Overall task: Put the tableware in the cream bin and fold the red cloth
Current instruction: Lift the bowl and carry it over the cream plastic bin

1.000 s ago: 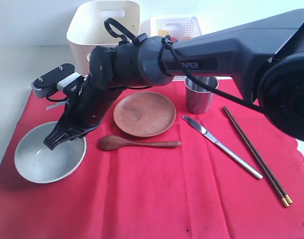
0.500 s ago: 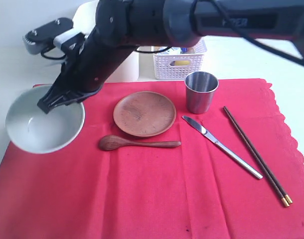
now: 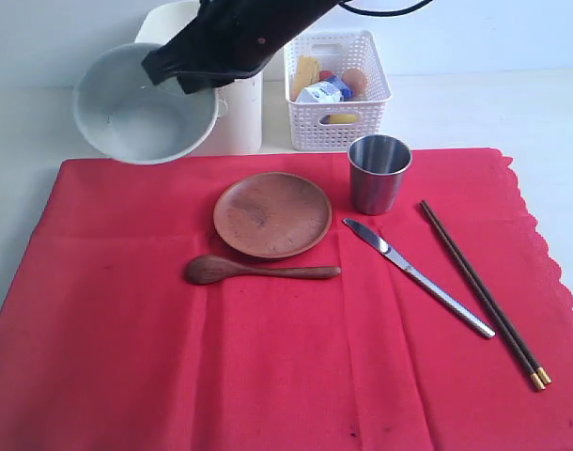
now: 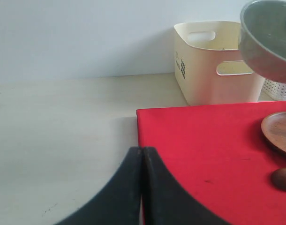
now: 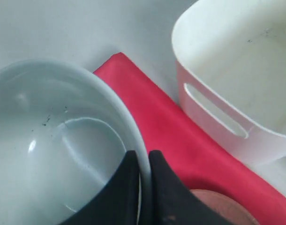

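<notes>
My right tool [image 5: 144,165] is pinched narrow on the rim of the bowl [image 3: 141,117], one finger inside and one outside. The bowl hangs clear of the red cloth [image 3: 268,366] in the upper left of the exterior frame. It is tipped so that its mouth faces the camera, and it sits partly in front of the cream bin [image 4: 204,86]. From the right wrist camera the bin's open top lies beside the bowl, not under it.

The bowl is pale green-white and glossy, with a thin rim, a faint ring around the inner base and a few small dark specks on the inside wall.

My left tool [image 4: 142,157] has its fingers pressed together on nothing. It hangs well above the counter [image 3: 14,141], right at the cloth's edge near its corner.

The rest lies flat on the cloth:
- The round wooden plate [image 3: 272,214] is in the middle.
- The wooden spoon [image 3: 258,272] is just below the plate, bowl end to the left.
- The steel cup [image 3: 379,174] stands upright to the right of the plate.
- The knife [image 3: 418,277] runs diagonally toward the lower right.
- The dark chopsticks [image 3: 479,291] lie alongside the knife, gold tips toward the lower right.

The cloth is spread out, its scalloped edge on the right side of the frame. A white basket [image 3: 338,117] of food sits beside the bin at the top centre.
</notes>
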You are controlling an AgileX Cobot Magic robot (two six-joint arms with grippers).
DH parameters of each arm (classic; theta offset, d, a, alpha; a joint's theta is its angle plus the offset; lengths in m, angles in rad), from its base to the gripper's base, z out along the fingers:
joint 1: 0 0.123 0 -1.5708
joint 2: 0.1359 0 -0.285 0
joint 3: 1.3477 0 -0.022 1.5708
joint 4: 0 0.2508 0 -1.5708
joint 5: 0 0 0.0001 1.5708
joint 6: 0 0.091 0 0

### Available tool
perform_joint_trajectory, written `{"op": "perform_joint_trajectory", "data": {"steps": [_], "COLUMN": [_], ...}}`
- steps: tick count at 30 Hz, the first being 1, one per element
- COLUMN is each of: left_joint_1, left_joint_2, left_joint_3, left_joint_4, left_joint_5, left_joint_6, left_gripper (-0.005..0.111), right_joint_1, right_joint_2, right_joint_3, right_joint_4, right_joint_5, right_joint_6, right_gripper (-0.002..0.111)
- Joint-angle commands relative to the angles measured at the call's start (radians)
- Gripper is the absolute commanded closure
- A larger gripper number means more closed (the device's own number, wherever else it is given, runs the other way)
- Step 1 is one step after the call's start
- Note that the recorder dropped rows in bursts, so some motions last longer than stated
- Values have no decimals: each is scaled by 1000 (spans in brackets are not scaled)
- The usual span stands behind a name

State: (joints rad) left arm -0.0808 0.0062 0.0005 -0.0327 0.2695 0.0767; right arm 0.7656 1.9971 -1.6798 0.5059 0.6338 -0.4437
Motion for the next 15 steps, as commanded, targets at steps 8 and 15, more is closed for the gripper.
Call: {"op": "perform_joint_trajectory", "data": {"steps": [8, 15], "left_joint_1": [1, 1], "left_joint_2": [-6, -6], "left_joint_3": [-1, -1], "left_joint_4": [-10, -10], "left_joint_5": [-3, -3], "left_joint_6": [-3, -3], "left_gripper": [106, 106], "right_joint_1": [-63, -63], "right_joint_2": [7, 93], "right_joint_3": [-2, -2], "right_joint_4": [148, 294], "right_joint_5": [-301, -583], "right_joint_6": [3, -1], "right_gripper": [108, 108]}}
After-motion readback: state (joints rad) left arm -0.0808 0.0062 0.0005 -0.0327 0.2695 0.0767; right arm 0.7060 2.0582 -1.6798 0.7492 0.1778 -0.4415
